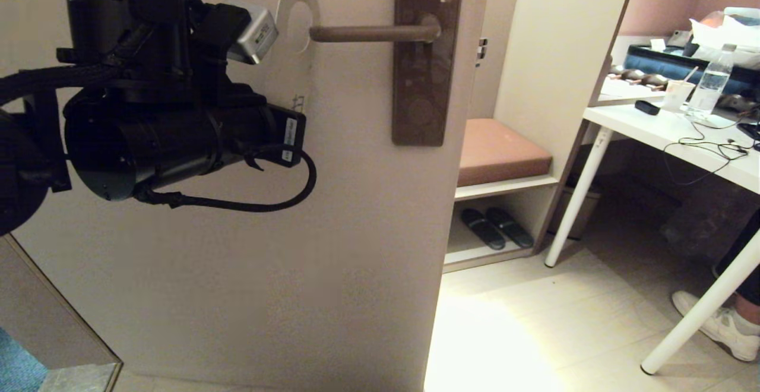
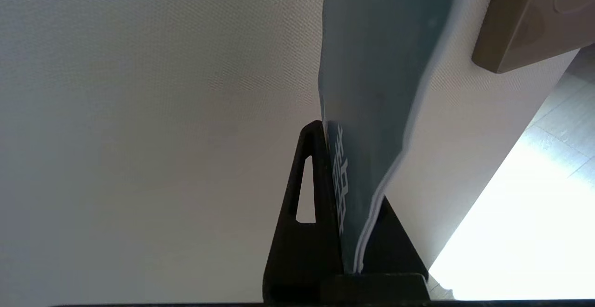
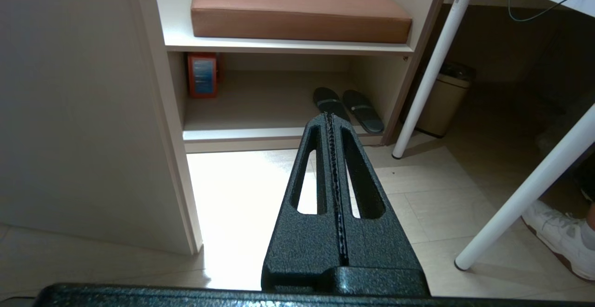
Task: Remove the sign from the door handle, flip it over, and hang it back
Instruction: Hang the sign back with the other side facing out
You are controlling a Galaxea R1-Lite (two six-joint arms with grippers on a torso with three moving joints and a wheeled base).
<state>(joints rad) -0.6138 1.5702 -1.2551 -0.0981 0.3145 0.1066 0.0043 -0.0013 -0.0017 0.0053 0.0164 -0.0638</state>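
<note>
Hotel-room door [image 1: 356,231] fills view. Left gripper [image 2: 344,232] pinching sign [image 2: 372,88] flat between pads, ring at 9 o'clock off door handle [image 1: 374,32] tip, seemingly for rehanging. Right gripper [image 3: 332,195] pressed together, parked low.

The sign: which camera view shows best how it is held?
The left wrist view: the left gripper is shut on the sign, blue side showing. The head view shows its white loop at the door handle tip and part of its lettered white body. The right wrist view shows none.
</note>
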